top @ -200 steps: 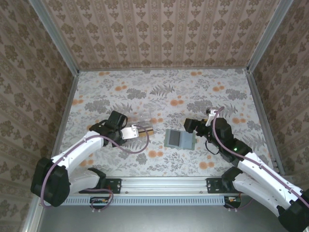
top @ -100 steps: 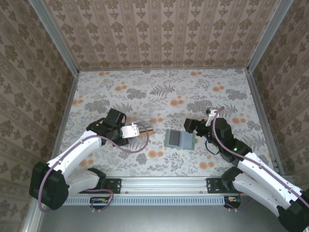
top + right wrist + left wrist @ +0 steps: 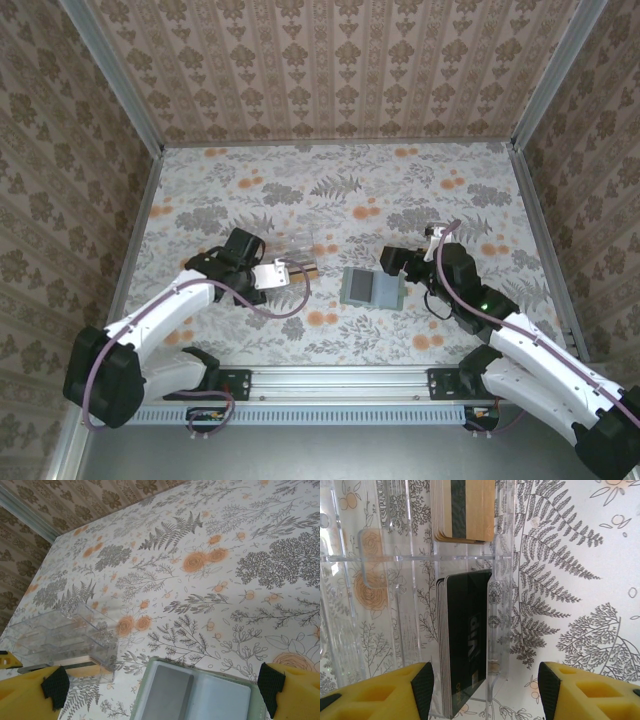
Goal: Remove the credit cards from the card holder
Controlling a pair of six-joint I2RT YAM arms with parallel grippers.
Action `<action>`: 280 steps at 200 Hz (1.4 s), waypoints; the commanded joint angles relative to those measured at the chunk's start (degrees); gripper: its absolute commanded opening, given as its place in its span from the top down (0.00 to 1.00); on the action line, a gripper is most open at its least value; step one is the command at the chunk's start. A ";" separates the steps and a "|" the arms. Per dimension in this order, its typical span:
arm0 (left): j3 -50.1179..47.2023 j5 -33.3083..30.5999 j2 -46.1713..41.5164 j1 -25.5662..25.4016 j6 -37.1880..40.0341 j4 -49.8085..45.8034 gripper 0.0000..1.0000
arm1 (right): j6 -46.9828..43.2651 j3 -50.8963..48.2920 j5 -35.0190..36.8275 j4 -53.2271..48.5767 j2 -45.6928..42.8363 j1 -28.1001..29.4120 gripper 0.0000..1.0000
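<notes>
the black cards (image 3: 465,640) stand on edge in the near compartment of the clear case (image 3: 60,637). the print on the front card is slanted and reads "VIP" in pale letters. the tan-orange cards (image 3: 467,507), with their dark stripe, sit in the next compartment past a clear divider, and their far ends are cut off by the top of the left wrist view. the cards in each stack cannot be counted. in the top view the case is nearly lost against the pattern beneath it.

the left gripper (image 3: 486,682) has its jaws apart and clamps nothing. one yellow finger (image 3: 370,697) is just beside the black stack and the other is outside the far case wall; whether the near pad touches the stack is hard to tell.

the card holder (image 3: 372,287) lies open and flat between the two arms, blue-grey inside up, apart from the case. its near edge is cut off in the right wrist view and its pockets are hard to make out. the right gripper (image 3: 162,685) is well above it with jaws wide apart, holding nothing.

the table (image 3: 330,190) has a pale floral print of grey ferns and orange blossoms. walls (image 3: 330,70) papered in a brown damask pattern close three sides, with metal rails (image 3: 112,85) in the corners.
</notes>
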 commanded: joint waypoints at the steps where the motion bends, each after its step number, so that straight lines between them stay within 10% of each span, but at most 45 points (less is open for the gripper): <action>1: -0.92 -2.29 0.78 -0.42 0.82 1.62 0.40 | 0.31 -0.45 -1.01 -0.15 -0.41 -0.20 0.00; 280: 1.31 -8.04 2.76 0.18 -1.14 3.19 0.50 | 0.84 0.06 -3.07 -0.48 0.42 -0.29 0.00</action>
